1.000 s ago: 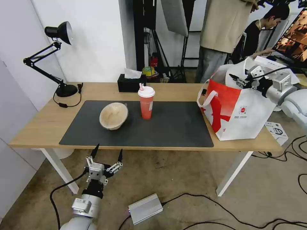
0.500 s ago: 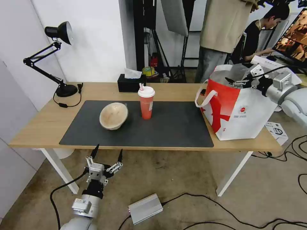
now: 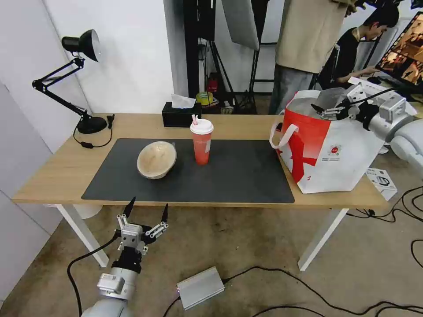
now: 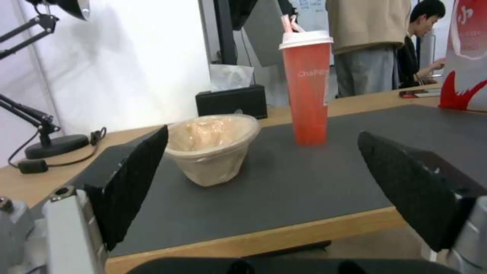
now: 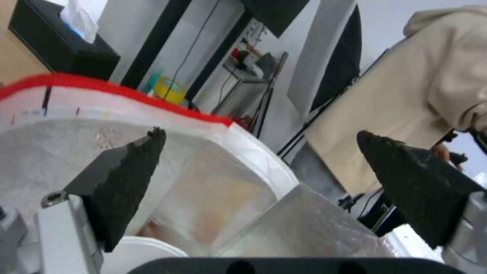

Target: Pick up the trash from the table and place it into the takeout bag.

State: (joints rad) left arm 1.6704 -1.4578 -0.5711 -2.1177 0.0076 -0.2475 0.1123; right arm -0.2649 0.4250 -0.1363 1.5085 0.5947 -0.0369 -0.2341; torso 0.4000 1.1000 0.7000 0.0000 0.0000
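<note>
On the dark mat (image 3: 238, 176) of the light-wood table (image 3: 57, 171), a beige pulp bowl (image 3: 157, 159) (image 4: 213, 146) lies tilted. A red cup with a white lid and straw (image 3: 202, 141) (image 4: 307, 87) stands upright beside it. The white and red takeout bag (image 3: 335, 154) stands at the table's right end. My right gripper (image 3: 320, 111) (image 5: 261, 132) hangs open over the bag's mouth, holding nothing. Below it, inside the foil lining (image 5: 304, 224), shows a white bowl's rim (image 5: 142, 255). My left gripper (image 3: 150, 203) (image 4: 263, 132) is open, low in front of the table's edge, facing the pulp bowl.
A black tissue box (image 3: 179, 115) and a black desk lamp (image 3: 83, 88) stand along the table's back. On the floor lie a silver box (image 3: 200, 287) and several cables. A small white box (image 3: 381, 180) sits right of the bag. People stand behind the table.
The bag's mouth has opened wider, showing the foil lining, and my right gripper has shifted slightly over it. The left arm has barely moved.
</note>
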